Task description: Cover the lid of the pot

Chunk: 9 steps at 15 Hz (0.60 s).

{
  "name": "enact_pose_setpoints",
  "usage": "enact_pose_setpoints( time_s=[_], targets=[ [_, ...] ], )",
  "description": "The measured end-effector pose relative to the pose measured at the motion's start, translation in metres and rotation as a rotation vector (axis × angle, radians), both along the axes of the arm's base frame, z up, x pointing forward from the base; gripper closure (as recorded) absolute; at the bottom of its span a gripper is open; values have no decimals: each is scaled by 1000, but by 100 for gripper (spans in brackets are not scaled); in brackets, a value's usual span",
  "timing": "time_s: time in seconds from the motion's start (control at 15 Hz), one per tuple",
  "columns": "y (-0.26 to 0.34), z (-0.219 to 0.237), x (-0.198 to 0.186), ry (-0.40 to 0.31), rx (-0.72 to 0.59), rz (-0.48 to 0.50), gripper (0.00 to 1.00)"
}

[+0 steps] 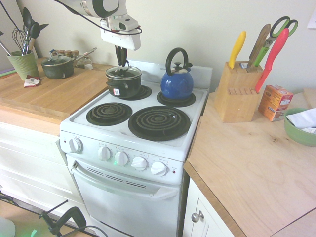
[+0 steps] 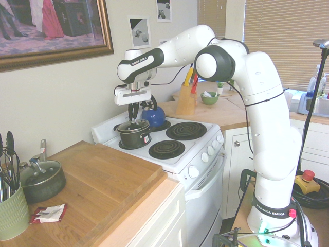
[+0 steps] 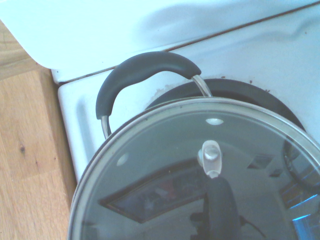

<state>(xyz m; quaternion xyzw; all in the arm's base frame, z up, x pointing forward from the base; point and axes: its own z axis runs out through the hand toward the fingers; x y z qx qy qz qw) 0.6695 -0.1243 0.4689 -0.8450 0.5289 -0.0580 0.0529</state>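
We've got the hand (image 1: 121, 64) pinched shut on the lid (image 1: 123, 72) by its knob, sitting right on top of the pot (image 1: 123, 84) at the stove's (image 1: 148, 140) back-left burner. Looks like we're at the placing step; next we just let go and lift straight up.

- Pot (image 1: 123, 85): small black saucepan, upright on the stove's rear burner on the side next to the wooden desk. White-and-red label on its side wall. Dark arched side handle visible in the wrist view.
- Lid (image 1: 123, 72): round clear glass, thin metal rim, dark centre knob. Level at the pot's mouth; whether fully seated cannot be told.
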Motion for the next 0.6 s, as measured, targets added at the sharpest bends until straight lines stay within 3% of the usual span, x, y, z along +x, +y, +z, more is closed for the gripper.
enact_pose_setpoints(
  time_s=[0.53, 0.6],
  targets=[
    [9, -17, -1, -27, -12, 28, 100],
    [10, -17, -3, -33, -14, 29, 0]
  ],
)
